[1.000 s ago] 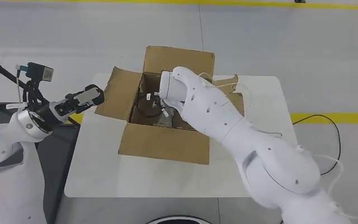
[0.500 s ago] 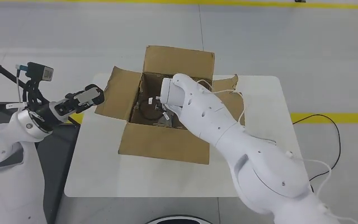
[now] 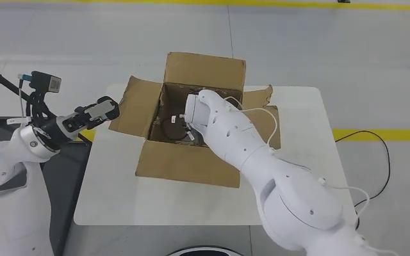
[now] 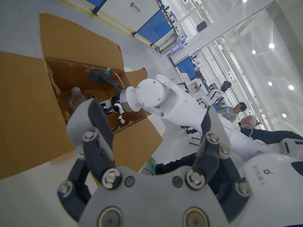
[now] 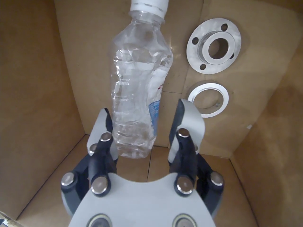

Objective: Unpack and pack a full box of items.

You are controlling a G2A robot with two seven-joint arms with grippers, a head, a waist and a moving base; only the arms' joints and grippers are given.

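Observation:
The open cardboard box (image 3: 192,163) stands on the white table (image 3: 122,192). My right arm (image 3: 205,112) reaches down into it. On the box floor lies a clear plastic bottle (image 5: 139,76) with a white cap, beside a metal flange (image 5: 214,49) and a flat metal ring (image 5: 208,99). My right gripper (image 5: 144,112) is open and straddles the bottle's lower end, one finger (image 5: 107,124) close against it and the other apart. My left gripper (image 3: 106,109) hangs open and holds nothing, just left of the box's left flap; the bottle (image 4: 77,99) shows past it.
The box flaps (image 3: 205,67) are folded outward on all sides. The brown box walls (image 5: 35,72) stand close around my right gripper. Bare table surface (image 3: 160,205) lies in front of the box and at its right (image 3: 307,147).
My right arm has shifted a little toward the near side of the box and lower into it. The left arm has stayed where it was.

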